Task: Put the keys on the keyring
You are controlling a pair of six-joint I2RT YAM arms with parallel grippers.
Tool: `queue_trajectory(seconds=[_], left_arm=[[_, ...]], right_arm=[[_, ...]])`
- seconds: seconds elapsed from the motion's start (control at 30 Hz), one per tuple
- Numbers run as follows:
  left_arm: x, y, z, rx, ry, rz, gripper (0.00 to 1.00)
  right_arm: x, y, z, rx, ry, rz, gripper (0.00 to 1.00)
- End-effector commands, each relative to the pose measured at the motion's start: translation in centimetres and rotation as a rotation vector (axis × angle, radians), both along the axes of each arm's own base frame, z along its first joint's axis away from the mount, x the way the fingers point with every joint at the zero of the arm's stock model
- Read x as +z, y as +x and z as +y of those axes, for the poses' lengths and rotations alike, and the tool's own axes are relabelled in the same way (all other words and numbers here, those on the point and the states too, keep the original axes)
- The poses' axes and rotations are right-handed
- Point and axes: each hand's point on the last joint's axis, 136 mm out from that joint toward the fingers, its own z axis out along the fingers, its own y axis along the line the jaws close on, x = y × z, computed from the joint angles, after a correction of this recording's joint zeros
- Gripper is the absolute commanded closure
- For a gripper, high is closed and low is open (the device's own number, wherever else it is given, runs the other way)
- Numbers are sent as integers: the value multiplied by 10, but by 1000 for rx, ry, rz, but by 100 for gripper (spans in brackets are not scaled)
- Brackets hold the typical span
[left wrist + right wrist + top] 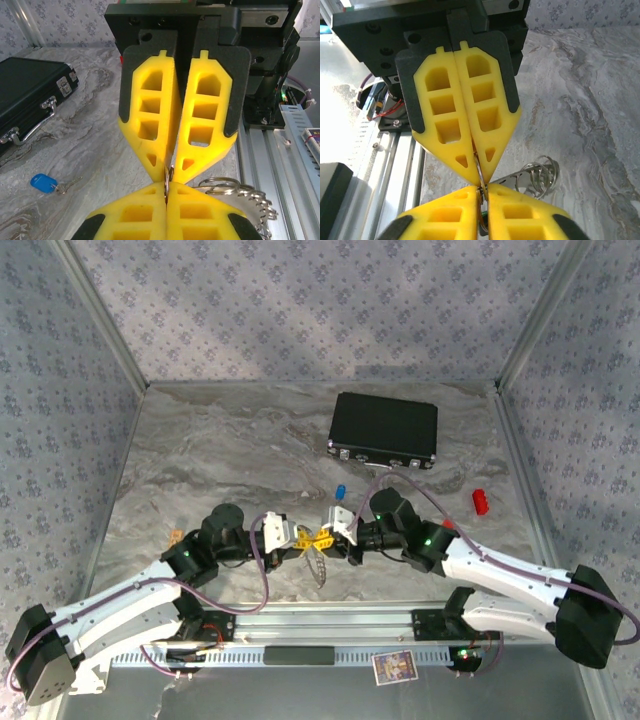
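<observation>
My two grippers meet tip to tip just in front of the arm bases. My left gripper (306, 538) (167, 189) is shut on a thin metal loop of the keyring (240, 194), whose silver rings hang off to the side (536, 175) and below the tips (318, 566). My right gripper (335, 535) (481, 194) is shut, with a sliver of the green key (483, 221) and the same thin loop between its fingers. The blue key (340, 492) (43, 182) lies flat on the table, behind the grippers and apart from them.
A black case (385, 430) (27, 95) lies shut at the back of the table. A small red object (479, 501) rests to the right. The aluminium base rail (320, 625) runs along the near edge. Patterned walls enclose the table.
</observation>
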Motion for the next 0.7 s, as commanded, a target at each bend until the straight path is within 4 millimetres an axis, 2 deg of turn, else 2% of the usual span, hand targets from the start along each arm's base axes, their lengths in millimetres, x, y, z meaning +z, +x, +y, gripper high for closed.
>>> queue_trajectory(seconds=[0.0,0.07,0.13,0.2,0.4,0.67], left_arm=[[18,-8,-4,-51,-64,-59,100],[16,-6,-3,-36,-55,-60,96],[10,0,1,6,-23,-55,82],[3,3,5,33,17,-47,76],[-13,5,12,64,98,-14,76],[-5,1,6,28,57,-11,77]], right_arm=[[16,-2,6,28,33,-26,99],[17,-4,6,40,28,-32,100],[17,-5,4,43,15,-43,100],[16,-4,2,34,-9,-55,100],[6,-1,-5,32,-138,-89,100],[5,5,-4,25,-229,-111,100]])
